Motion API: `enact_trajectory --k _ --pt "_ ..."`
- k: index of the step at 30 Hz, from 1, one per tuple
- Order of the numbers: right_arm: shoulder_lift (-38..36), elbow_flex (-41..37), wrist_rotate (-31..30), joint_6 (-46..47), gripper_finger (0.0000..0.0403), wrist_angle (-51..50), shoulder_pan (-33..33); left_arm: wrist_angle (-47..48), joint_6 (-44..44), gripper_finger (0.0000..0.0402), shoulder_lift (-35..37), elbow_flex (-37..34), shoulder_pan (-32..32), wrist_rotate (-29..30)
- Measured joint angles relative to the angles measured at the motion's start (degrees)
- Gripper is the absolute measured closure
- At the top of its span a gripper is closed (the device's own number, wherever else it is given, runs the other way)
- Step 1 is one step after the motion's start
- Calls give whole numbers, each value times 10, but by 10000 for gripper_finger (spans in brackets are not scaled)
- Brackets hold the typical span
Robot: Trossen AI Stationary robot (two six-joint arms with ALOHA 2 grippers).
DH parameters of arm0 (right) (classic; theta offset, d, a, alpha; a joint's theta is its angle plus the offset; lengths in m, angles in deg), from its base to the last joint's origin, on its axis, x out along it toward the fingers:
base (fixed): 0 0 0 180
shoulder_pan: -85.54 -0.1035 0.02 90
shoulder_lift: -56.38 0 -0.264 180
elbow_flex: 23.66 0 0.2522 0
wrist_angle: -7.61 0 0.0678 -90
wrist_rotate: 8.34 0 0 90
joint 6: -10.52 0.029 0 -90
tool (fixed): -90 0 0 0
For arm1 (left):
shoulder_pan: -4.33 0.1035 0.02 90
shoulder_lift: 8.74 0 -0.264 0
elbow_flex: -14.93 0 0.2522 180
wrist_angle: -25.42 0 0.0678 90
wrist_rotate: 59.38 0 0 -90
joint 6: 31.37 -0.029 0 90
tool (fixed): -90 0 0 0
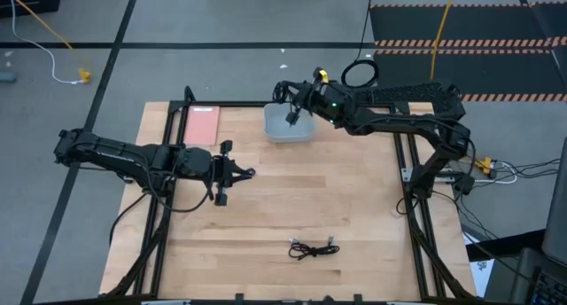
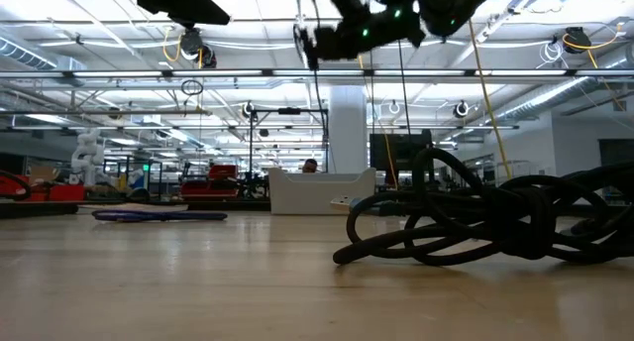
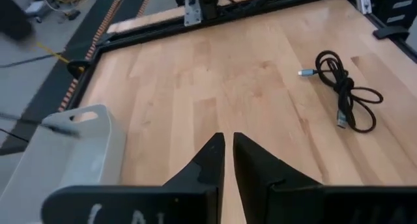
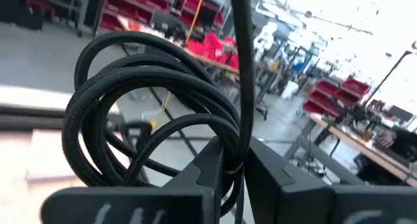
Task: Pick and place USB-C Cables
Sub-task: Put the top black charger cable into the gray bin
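Note:
My right gripper (image 1: 292, 113) hovers over the pale tray (image 1: 304, 135) at the table's far side, shut on a black coiled USB-C cable (image 4: 137, 113). In the low view the right gripper (image 2: 317, 46) is high above the tray (image 2: 297, 194). A second black USB-C cable (image 1: 314, 248) lies loosely coiled flat on the table near its near edge, large in the low view's foreground (image 2: 475, 222) and also in the left wrist view (image 3: 344, 88). The blue-purple cable does not show plainly. My left gripper (image 1: 248, 172) waits shut over the table's left middle. My right gripper pinches strands of the black cable's coil (image 4: 236, 160) between its two fingers, reaching in from the side and roughly level. The loops bunch beside the fingers and a strand (image 2: 315, 93) hangs below them over the tray. Whether its lower end touches the tray I cannot tell.
A flat pink-red pad (image 1: 202, 125) lies left of the tray at the far edge. A black frame rail (image 1: 407, 163) borders the table. A black ring coil (image 1: 359, 73) and a yellow cord (image 1: 443, 30) lie on the floor beyond. Bare wood spans the table's middle.

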Motion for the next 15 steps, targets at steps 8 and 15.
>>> enact_trajectory --k 8,15 --pt "68 0 -31 -4 367 9 15 -7 0 364 0 0 0 0" --pt "89 0 -46 -36 367 -15 19 -6 -6 364 0 0 0 0"
